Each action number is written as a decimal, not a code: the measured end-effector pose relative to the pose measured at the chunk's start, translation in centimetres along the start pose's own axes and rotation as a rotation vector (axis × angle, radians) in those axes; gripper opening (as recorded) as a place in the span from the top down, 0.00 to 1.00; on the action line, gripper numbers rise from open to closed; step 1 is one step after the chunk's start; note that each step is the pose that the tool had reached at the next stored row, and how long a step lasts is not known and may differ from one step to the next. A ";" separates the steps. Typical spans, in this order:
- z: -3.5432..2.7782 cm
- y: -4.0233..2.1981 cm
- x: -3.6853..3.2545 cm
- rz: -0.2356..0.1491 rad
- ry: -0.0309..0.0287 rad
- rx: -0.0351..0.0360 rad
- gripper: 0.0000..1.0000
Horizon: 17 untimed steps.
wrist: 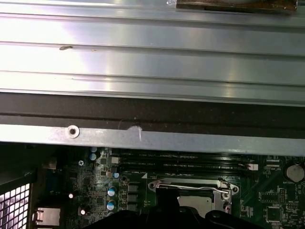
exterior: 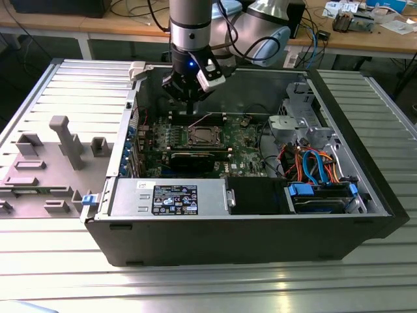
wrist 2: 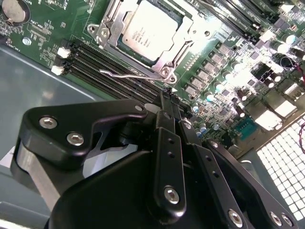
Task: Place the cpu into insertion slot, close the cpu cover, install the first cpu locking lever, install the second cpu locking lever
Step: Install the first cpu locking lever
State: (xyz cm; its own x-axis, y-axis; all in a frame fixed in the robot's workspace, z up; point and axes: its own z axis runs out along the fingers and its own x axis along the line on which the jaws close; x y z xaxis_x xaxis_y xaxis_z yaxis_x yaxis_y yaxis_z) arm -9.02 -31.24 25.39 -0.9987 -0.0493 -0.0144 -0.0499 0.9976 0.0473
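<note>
The cpu (wrist 2: 151, 29), a silvery square chip, lies in the insertion slot on the green board, whose contact field is hidden beneath it. The cpu cover (wrist 2: 190, 36), a thin metal frame, is folded down flat around the chip. A thin wire locking lever (wrist 2: 125, 73) runs along the socket's edge beside the memory slots; it also appears in the first wrist view (wrist: 190, 187). My gripper (wrist 2: 169, 95) hangs just above the board beside the socket, fingers shut with nothing between them. In the exterior view the gripper (exterior: 191, 109) hovers behind the socket (exterior: 203, 135).
The open black computer case holds a grey power supply box (exterior: 172, 197) at the front and a black expansion card (exterior: 195, 160) beside the socket. Blue and orange cables (exterior: 313, 166) are at the exterior view's right. Long memory slots (wrist 2: 109, 67) flank the socket. A grey fixture (exterior: 65, 140) stands outside.
</note>
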 end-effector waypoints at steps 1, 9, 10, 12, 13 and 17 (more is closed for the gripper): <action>0.01 -0.01 -0.02 0.000 0.0002 0.0001 0.89; 0.26 -0.05 -0.60 0.004 -0.0010 -0.0077 0.89; 0.28 -0.05 -0.68 0.004 -0.0013 -0.0077 0.89; 0.41 -0.09 -1.13 0.009 -0.0020 -0.0114 0.89; 0.48 -0.09 -1.32 0.012 -0.0024 -0.0160 0.89; 0.83 -0.13 -1.79 0.015 -0.0036 -0.0167 0.89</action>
State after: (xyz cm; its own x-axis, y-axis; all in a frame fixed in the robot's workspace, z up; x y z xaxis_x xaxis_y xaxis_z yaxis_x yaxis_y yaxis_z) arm -7.21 -31.25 24.59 -0.9993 -0.0341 -0.0172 -0.0351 0.9973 0.0642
